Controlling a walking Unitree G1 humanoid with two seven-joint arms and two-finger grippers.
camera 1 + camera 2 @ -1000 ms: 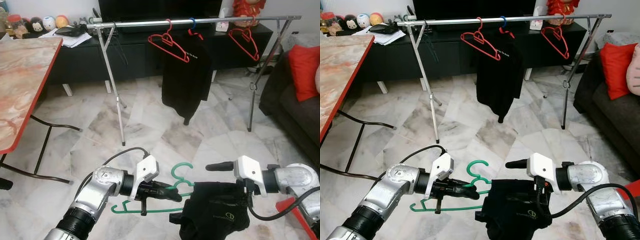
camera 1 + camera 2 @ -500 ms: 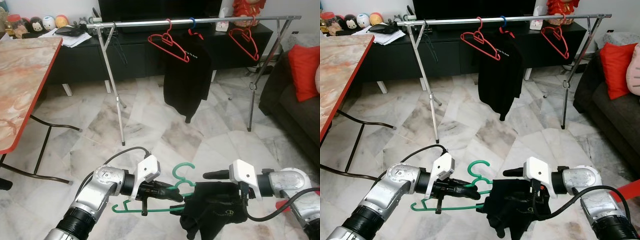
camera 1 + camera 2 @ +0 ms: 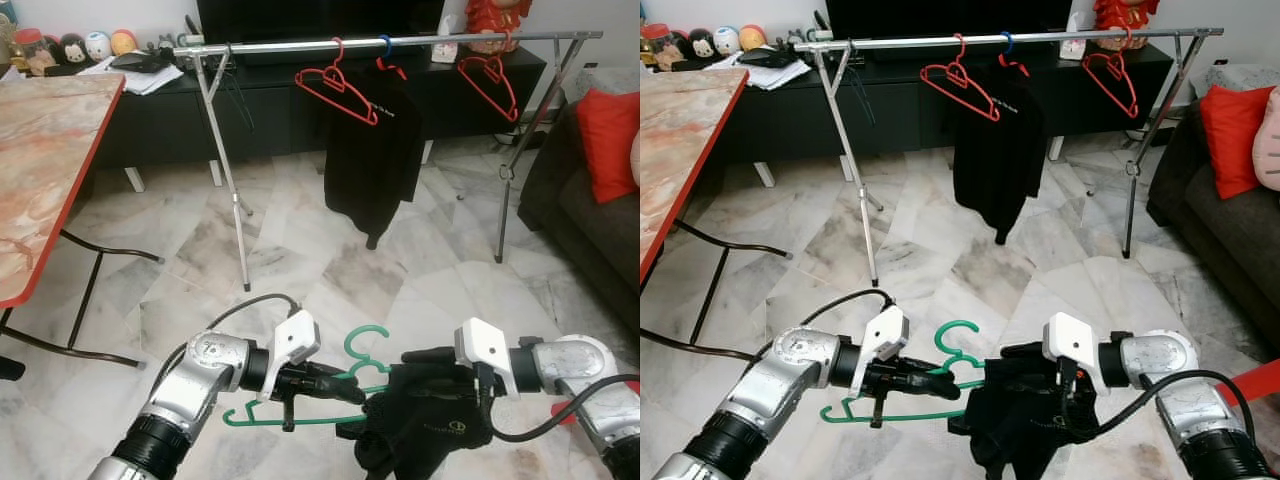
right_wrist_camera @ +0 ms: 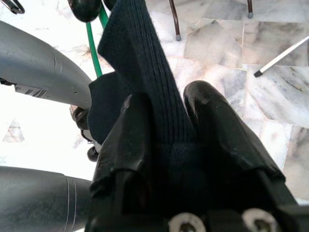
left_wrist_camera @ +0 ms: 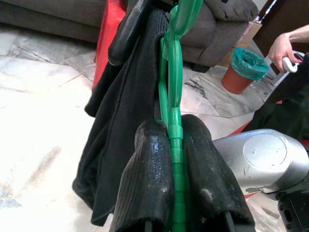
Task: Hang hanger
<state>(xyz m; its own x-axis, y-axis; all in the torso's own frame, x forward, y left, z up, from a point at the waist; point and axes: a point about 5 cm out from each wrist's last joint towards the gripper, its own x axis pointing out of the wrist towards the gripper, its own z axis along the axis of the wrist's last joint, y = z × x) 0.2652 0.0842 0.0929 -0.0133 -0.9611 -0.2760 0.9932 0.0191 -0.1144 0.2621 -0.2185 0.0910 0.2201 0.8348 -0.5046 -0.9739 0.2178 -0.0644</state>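
My left gripper (image 3: 345, 389) is shut on a green plastic hanger (image 3: 362, 352), held low in front of me above the floor; its hook curls upward. In the left wrist view both black fingers (image 5: 149, 183) clamp the green hanger (image 5: 174, 111). My right gripper (image 3: 420, 358) is open around the edge of a black garment (image 3: 425, 425) that hangs bunched beside the hanger's right end; the right wrist view has the dark cloth (image 4: 140, 72) lying between its parted fingers (image 4: 217, 125). Across the room stands a silver clothes rail (image 3: 400, 44) with red hangers (image 3: 340, 85) and a black shirt (image 3: 372, 150).
A red-edged marble-look table (image 3: 40, 160) stands at my left. A dark sofa with a red cushion (image 3: 608, 140) sits at the right. A low black TV cabinet (image 3: 270, 110) runs behind the rail. A person's arm (image 5: 289, 41) and a green-lined bin (image 5: 244, 67) appear in the left wrist view.
My right gripper has moved left toward the hanger, and the black garment has bunched up closer to the hanger's end. The left gripper has held still.
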